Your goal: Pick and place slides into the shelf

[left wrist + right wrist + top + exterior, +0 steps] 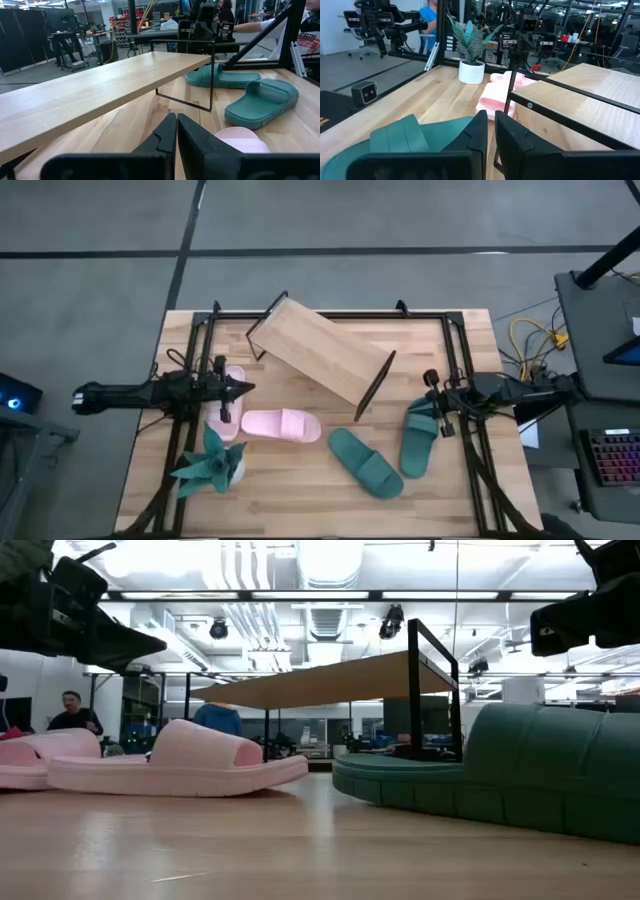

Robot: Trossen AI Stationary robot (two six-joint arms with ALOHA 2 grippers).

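While nothing is being carried at this moment, the shelf [320,350] makes a handy anchor — it sits slanted across the far middle of the table [290,505], its light wood board on thin black wire legs. Off its left end, the left gripper [243,388] hovers with its fingers pressed together and holding nothing, right over one pink slide [230,402] that lies mostly under it. The other pink slide [281,424] lies on its side-on line just in front of the shelf's left half, close to the first one. In front of the shelf's right end there's a green slide [365,462] lying at an angle, and further right of that end a second green slide [421,438] — the right gripper [432,411] hangs above its far end, fingers all but closed, with nothing between them as far as the right wrist view shows. A small leafy plant in a white pot [213,465] stands well to the front-left of the shelf, near the pink pair. From the low view, a person [72,712] shows in the room behind the table, beyond the shelf's left side.
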